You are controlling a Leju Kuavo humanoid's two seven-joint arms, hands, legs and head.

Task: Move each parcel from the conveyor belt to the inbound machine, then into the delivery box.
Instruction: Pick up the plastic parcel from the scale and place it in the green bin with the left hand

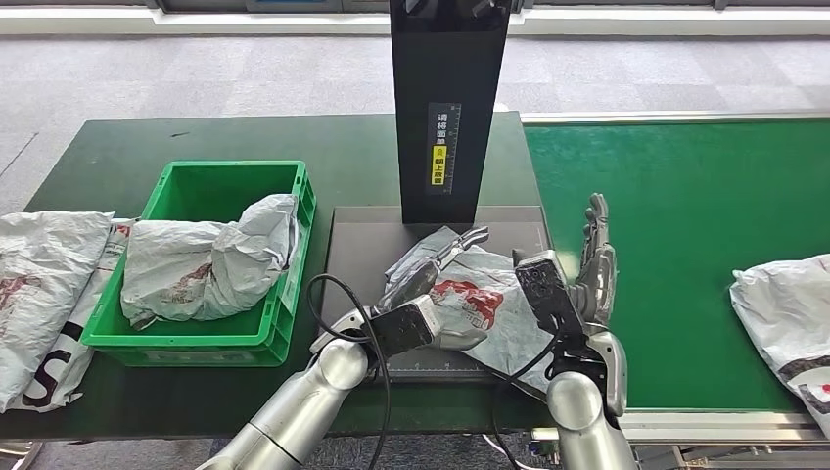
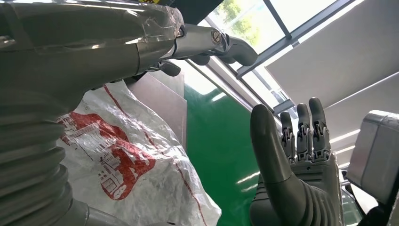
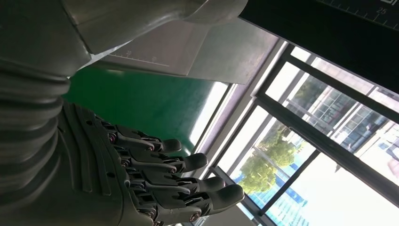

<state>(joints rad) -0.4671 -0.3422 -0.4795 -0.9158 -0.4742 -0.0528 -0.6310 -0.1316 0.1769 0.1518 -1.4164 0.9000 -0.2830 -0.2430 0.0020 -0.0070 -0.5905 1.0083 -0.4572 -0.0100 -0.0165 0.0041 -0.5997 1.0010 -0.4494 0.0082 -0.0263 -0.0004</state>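
Head view, green crate, belt parcel

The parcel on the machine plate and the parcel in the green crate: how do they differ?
The parcel on the machine plate lies on a flat grey platform, with the left hand on it; the parcel in the green crate is untouched, slumped over the crate's rim. Both are crumpled grey bags with red print.

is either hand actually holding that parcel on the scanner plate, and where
The left hand rests open over the grey parcel's left part, not gripping it. The right hand stands beside it, fingers straight, holding nothing.
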